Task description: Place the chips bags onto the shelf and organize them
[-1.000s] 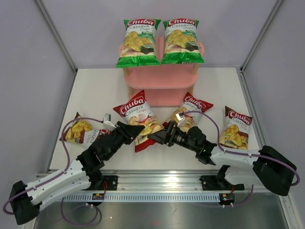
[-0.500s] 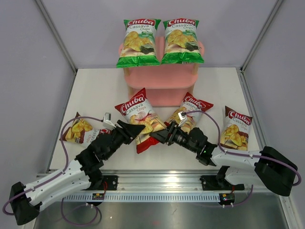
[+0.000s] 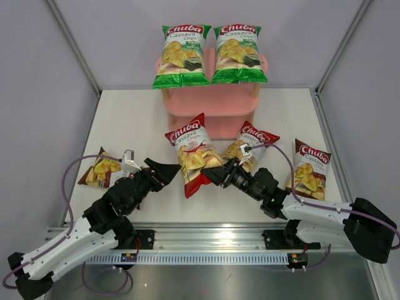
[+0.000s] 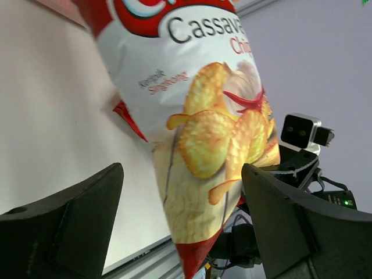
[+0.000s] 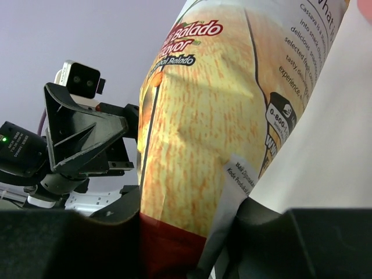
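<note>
Currently the red bag [image 3: 192,150] is held off the worktop [image 3: 134,119], tilted, logo end up, just in front of the shelf [image 3: 212,119]. The right jaws are clamped on its bottom seam, which is seen pinched between them in the right wrist view. The left jaws are spread wide just beside the bag on its left. Nothing is gripped by them, and in the left wrist view the bag is seen in the gap with no contact.

A green bag [image 3: 182,55] and the other green bag [image 3: 238,53] are set side by side on the top board. A second red bag [image 3: 253,142] is lying on the worktop behind the right arm, near the shelf foot. A brown bag [image 3: 103,170] is flat at the left and the other brown bag [image 3: 309,167] at the right.

Step judged: the red bag is to be carried to a lower board by the right arm.
- The left arm should be backed clear first so the bag is not snagged.
- The bag is gripped at one end only, so droop and swing are likely, and slow travel is advised.
- The lower boards are mostly hidden under the top one, so clearance cannot be judged here.
- The bag should be set to one side of the board so room is left for the second red bag.
- Release should be made only once the bag is resting on the board.
</note>
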Robot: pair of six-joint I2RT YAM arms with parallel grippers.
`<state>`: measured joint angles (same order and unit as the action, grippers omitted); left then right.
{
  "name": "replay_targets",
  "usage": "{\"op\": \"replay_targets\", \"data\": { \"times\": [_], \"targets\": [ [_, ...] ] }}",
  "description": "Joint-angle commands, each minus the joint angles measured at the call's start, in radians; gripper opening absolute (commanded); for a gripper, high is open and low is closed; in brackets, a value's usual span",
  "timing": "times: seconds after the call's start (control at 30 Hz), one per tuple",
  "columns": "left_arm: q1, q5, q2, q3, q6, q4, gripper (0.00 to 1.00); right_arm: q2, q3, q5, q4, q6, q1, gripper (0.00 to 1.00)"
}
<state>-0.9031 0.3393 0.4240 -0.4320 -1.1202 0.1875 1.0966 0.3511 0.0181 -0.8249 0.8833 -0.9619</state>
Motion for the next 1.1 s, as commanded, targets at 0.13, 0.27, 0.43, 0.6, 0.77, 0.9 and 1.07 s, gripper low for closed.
{"op": "replay_targets", "data": {
  "times": [0.13,0.27,0.43,0.6,0.77,0.9,1.07],
  "targets": [
    [-0.003,0.171,-0.119,-0.076,0.068,0.251,0.93,-0.116,0.008,0.048,-0.057,-0.142,0.017,0.16],
    [-0.003,0.187,-0.133,-0.108,0.109,0.319,0.98,-0.123,0.017,0.002,-0.043,-0.101,0.084,0.16],
    [-0.003,0.204,-0.081,-0.212,0.227,0.435,0.99,-0.086,0.057,-0.046,-0.059,-0.084,0.147,0.16],
    [-0.003,0.237,0.016,-0.385,0.382,0.559,0.99,-0.043,0.110,-0.064,-0.072,-0.087,0.215,0.16],
    [-0.003,0.264,0.081,-0.482,0.476,0.690,0.99,0.019,0.184,-0.089,-0.077,-0.087,0.255,0.16],
    [-0.003,0.257,0.079,-0.501,0.531,0.757,0.99,0.092,0.247,-0.107,-0.085,-0.081,0.288,0.16],
    [-0.003,0.202,-0.013,-0.464,0.560,0.716,0.99,0.161,0.319,-0.093,-0.083,-0.061,0.322,0.16]
  ]
}}
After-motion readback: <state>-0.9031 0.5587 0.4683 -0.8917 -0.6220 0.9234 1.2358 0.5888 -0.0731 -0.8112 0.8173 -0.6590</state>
